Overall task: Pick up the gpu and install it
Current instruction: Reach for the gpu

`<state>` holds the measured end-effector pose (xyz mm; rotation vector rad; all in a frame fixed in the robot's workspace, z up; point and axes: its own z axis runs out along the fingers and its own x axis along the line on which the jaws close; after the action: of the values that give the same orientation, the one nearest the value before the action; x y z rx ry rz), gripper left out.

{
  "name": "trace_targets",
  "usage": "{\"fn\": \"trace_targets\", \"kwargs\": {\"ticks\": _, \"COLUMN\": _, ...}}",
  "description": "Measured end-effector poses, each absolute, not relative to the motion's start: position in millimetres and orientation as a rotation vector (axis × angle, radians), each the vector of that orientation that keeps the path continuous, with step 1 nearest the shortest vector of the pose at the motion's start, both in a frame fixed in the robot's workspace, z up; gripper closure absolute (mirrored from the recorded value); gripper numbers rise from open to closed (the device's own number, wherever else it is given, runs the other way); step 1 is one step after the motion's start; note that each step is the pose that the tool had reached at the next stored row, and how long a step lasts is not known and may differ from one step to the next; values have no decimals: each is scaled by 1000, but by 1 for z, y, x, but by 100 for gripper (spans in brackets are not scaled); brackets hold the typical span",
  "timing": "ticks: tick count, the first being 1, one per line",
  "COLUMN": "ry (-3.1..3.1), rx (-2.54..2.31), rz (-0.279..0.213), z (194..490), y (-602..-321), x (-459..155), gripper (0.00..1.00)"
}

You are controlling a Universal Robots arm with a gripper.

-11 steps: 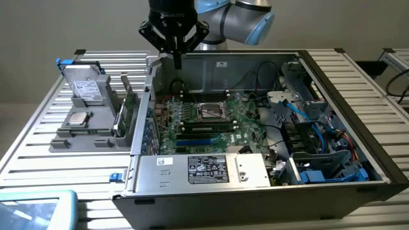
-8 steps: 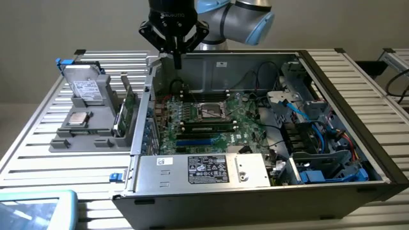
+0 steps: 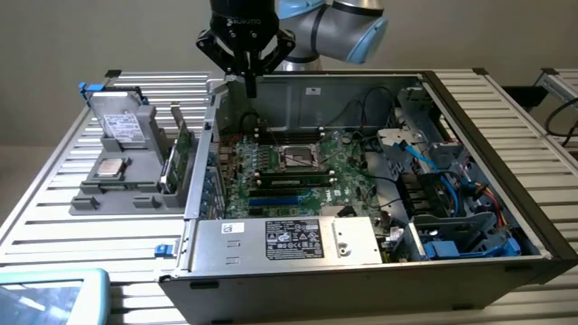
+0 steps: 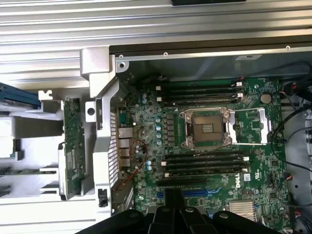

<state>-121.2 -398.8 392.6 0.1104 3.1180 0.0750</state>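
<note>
One gpu stands on edge in a slot of the grey holder, its lower edge hidden. The holder sits on the slatted tabletop, just beside the open case, on the exterior view's left. It also carries one drive and one chip. The end effector hangs closed and empty above the motherboard.

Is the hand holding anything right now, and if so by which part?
Nothing: the hand is shut and empty above the case, while the gpu sits in its rack.
</note>
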Motion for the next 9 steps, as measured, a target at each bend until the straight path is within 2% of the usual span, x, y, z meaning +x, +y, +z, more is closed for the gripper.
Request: {"fn": "trace_targets", "kwargs": {"ticks": 9, "ry": 3118, "rx": 110, "rz": 75, "z": 392, "y": -398, "x": -145, "gripper": 89}}
